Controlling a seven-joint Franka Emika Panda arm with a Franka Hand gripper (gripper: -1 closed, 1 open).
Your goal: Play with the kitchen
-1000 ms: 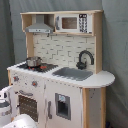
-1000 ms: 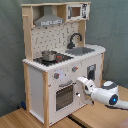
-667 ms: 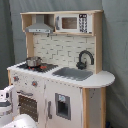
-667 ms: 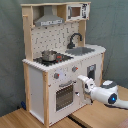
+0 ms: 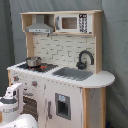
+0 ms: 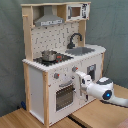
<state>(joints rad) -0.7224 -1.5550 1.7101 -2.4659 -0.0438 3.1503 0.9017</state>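
1. The kitchen stands upright on a wooden table in front of a grey-green backdrop. In the first exterior view its base is cut off by the picture's lower edge.
2. The arm, white with a blue dot, comes in from the second exterior view's right and lower corner. In the first exterior view only a white part of the arm shows at the first exterior view's lower left, partly hiding the oven door.
3. The hand is close against the kitchen's front, beside the oven door, below the knobs. Whether it touches the front, and whether it is released or clenched, I cannot tell.
4. The range hood, the microwave, the black faucet and the grey sink are plain in both exterior views.
5. A small metal pot sits on the stovetop.
6. Open table lies before the kitchen in the second exterior view, towards the lower edge.
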